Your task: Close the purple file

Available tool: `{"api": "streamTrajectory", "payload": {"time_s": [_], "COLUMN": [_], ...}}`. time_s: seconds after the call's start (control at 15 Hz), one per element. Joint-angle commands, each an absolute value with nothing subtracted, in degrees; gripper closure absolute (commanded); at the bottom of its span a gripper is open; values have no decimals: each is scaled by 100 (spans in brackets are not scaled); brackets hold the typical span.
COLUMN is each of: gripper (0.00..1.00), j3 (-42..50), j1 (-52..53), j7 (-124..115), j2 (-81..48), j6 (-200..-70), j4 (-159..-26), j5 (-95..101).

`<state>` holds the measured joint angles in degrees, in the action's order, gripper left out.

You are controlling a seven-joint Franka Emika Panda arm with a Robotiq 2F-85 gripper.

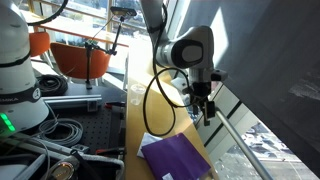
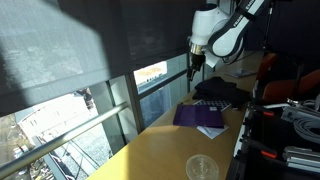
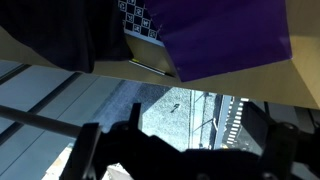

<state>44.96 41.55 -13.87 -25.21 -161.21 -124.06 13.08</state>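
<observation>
The purple file (image 1: 176, 156) lies flat on the tan table (image 1: 134, 122) with a purple cover facing up and white sheets showing at its edge. It also shows in an exterior view (image 2: 204, 116) and at the top of the wrist view (image 3: 225, 35). My gripper (image 1: 206, 108) hangs above the table's window-side edge, just beyond the file and apart from it. It shows in an exterior view (image 2: 195, 68) as well. In the wrist view the two dark fingers (image 3: 185, 158) stand wide apart with nothing between them.
A clear plastic cup (image 2: 202, 167) stands on the near end of the table. A dark cloth-like thing (image 2: 218, 90) lies beyond the file. The window (image 2: 70, 110) runs along the table's edge. The robot base (image 1: 20, 70) and cables (image 1: 60, 132) lie beside the table.
</observation>
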Motion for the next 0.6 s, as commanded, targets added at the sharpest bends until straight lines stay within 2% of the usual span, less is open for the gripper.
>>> {"api": "streamTrajectory", "payload": {"time_s": [0.0,0.27,0.53], "gripper": [0,0,0], "j3": [5994,7784,9169], "j1": [5674,7416,9097], "j7": [-2895,-4710,-5433], "j2": [-1715,-1533,-1167], "j6": [-15746,-15922,-15686], "j4": [-13017,-13236,-13557], "j5": [2120,3626,4159]}}
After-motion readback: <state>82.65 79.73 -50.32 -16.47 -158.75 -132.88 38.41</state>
